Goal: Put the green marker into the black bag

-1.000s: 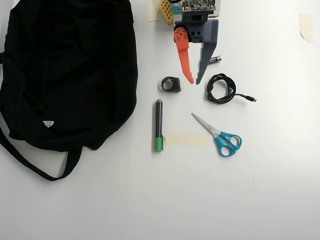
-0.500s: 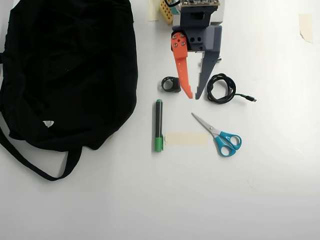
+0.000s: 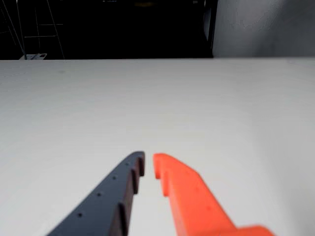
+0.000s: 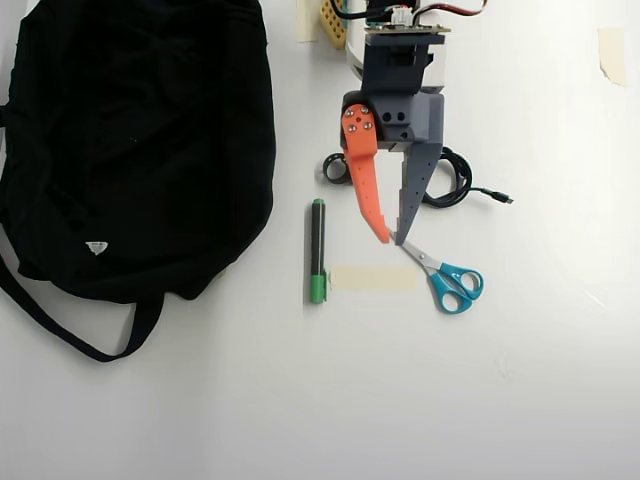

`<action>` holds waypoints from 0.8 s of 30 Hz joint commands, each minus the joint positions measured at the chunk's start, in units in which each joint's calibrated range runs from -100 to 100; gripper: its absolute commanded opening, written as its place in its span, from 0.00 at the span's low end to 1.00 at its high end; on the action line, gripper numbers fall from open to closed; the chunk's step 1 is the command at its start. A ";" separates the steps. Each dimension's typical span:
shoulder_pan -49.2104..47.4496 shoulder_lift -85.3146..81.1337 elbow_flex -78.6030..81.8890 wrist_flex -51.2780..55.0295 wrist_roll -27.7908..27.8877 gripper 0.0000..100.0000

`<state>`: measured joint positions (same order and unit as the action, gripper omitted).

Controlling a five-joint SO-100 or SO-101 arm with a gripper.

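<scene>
In the overhead view the green marker (image 4: 317, 250) lies flat on the white table, its bright green cap at the near end. The black bag (image 4: 140, 140) sprawls over the left side, a strap trailing below it. My gripper (image 4: 391, 241) hovers to the right of the marker, over the tip of the scissors' blades, about a finger's length from the marker. Its orange and grey fingers nearly touch, with nothing between them. The wrist view shows only the gripper (image 3: 148, 164) with a narrow slit at the tips and bare table; marker and bag are out of that view.
Blue-handled scissors (image 4: 445, 275) lie just right of the gripper. A coiled black cable (image 4: 457, 176) and a small black ring-shaped object (image 4: 335, 168) sit beside the arm. A beige tape strip (image 4: 372, 278) is stuck next to the marker's cap.
The arm has reached forward from near the ring and cable to above the scissors' blades. The gap between the fingers is still almost nothing.
</scene>
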<state>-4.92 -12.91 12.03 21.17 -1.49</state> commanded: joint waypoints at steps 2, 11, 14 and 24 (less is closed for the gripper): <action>0.06 1.13 -1.79 -4.20 0.70 0.03; 0.06 1.62 -1.79 -5.06 0.70 0.03; 0.14 0.88 -1.79 -5.06 0.70 0.03; 0.73 1.54 -3.13 5.02 0.23 0.02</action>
<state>-4.04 -10.92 12.03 19.19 -1.15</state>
